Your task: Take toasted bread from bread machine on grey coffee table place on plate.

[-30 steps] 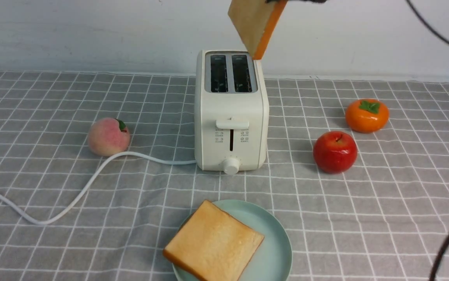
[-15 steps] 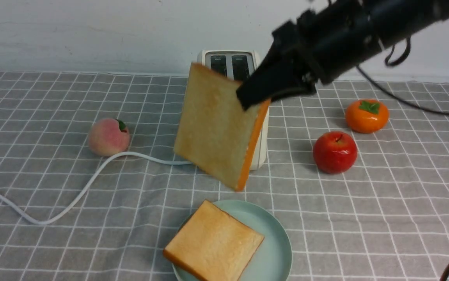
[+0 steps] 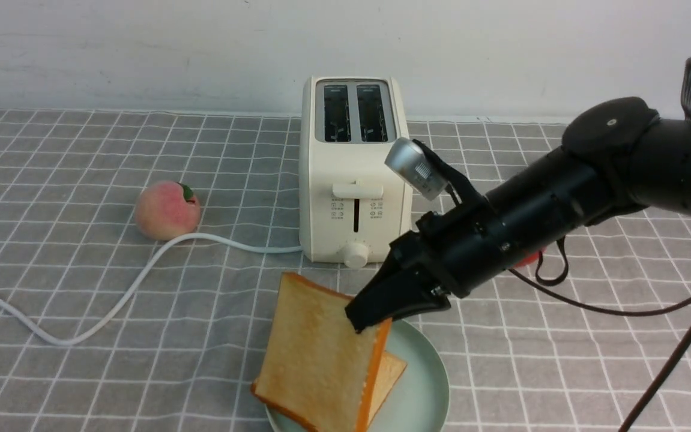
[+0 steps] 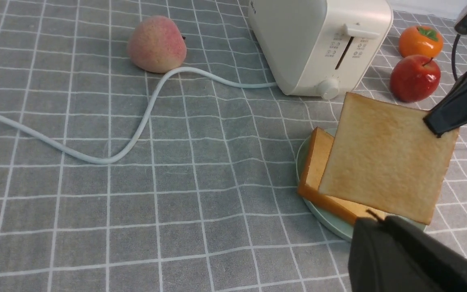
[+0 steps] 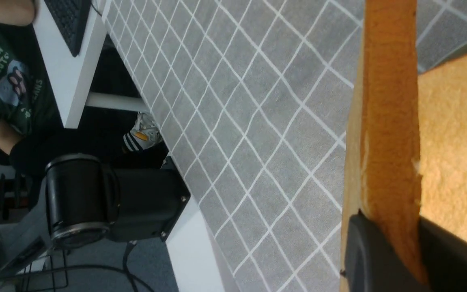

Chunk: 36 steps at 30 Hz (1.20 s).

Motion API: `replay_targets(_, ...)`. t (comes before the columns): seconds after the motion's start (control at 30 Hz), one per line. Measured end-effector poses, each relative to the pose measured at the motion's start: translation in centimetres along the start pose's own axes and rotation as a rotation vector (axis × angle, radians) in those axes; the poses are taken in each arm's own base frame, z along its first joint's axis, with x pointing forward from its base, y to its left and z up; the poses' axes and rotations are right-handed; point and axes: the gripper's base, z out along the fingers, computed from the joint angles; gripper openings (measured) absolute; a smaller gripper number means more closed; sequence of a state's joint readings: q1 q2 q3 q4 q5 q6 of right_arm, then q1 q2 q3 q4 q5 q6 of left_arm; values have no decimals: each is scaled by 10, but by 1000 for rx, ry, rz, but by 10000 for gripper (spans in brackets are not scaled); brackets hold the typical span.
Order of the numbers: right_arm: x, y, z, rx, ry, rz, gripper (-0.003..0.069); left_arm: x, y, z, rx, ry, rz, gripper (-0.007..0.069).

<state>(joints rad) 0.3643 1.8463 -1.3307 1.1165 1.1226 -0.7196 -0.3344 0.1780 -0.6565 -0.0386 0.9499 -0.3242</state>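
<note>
Lowered since the earlier frame: one slice of toast (image 3: 321, 354), carried by our right gripper (image 3: 369, 315) from in front of the toaster down to the plate (image 3: 420, 378). Our right arm (image 3: 519, 216) has come down with it, now crossing in front of the toaster's right side.

Toast, two slices. First slice: clamped at its edge between our right gripper's fingers, tilted, pale golden face, orange-brown crust, above the plate. Second slice (image 4: 320, 158): lying on the plate, partly covered from view by the first. Whether the two slices touch, we cannot tell.

Plate, one: round, pale green, low-rimmed, on the grey checked table (image 3: 213, 360), in front of the toaster.

Toaster (image 3: 354, 168), one: cream-white, upright, both slots empty, lever (image 3: 357, 191) at the upper end of its track, round knob (image 3: 356, 255) below. White cord (image 3: 141, 279), one: leaving the toaster's left side and curving across the cloth, passing just beside the peach.

Peach (image 3: 168, 210), one: pink, on the table to the left of the toaster.

Apple (image 4: 415, 78), one: red, to the right of the toaster, largely hidden behind our right arm in the front view. Persimmon (image 4: 420, 41), one: orange, green-topped, near the apple.

Left gripper (image 4: 373, 215), one: fingers closed together, holding nothing, clear of the toast.
</note>
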Motion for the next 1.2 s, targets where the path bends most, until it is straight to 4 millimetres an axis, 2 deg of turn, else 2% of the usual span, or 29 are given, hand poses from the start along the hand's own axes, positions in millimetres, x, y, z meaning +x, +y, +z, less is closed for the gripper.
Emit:
replay_targets(0.23, -2, -5, 1, 46, -35, 44, 141, 1, -2, 0, 21, 7, -16, -14)
replay_targets(0.4, 2, -11, 0, 106, 5, 100, 281, 1, -2, 0, 23, 8, -17, -14)
replay_targets(0.47, 4, -15, -2, 151, 30, 107, 361, 1, -2, 0, 25, 8, -19, -14)
replay_targets(0.5, 3, -18, -7, 173, 34, 109, 402, 1, -2, 0, 26, 9, -20, -14)
replay_targets(0.57, 1, -19, -13, 195, 31, 99, 437, 1, -2, 0, 27, 9, -20, -14)
replay_targets(0.6, -3, -18, -25, 227, 17, 82, 471, 1, -3, 0, 28, 9, -21, -14)
replay_targets(0.63, -5, -14, -36, 247, 2, 64, 485, 1, -3, 0, 28, 9, -21, -14)
replay_targets(0.67, -6, -13, -38, 252, -1, 59, 486, 1, -3, 0, 28, 9, -21, -14)
replay_targets(0.73, -10, 0, -61, 299, -43, 27, 489, 1, -3, 0, 28, 9, -21, -14)
replay_targets(0.77, -11, 14, -76, 330, -74, 1, 478, 1, -3, 0, 29, 10, -22, -14)
replay_targets(0.83, -11, 29, -92, 362, -110, -13, 449, 1, -3, 0, 28, 9, -21, -14)
replay_targets(0.97, 4, 91, -140, 438, -250, -74, 315, 0, -3, 0, 31, 0, -21, -14)
replay_targets(1.0, 14, 113, -154, 452, -307, -88, 248, 0, -3, 2, 33, -9, -22, -14)
replay_targets(1.03, 18, 120, -159, 458, -326, -103, 238, 0, -3, 2, 34, -12, -22, -14)
replay_targets(1.1, 41, 157, -186, 502, -443, -161, 121, 2, -2, 7, 41, -26, -26, -14)
replay_targets(1.2, 82, 198, -220, 607, -605, -251, 3, 5, -2, 15, 67, -46, -47, -14)
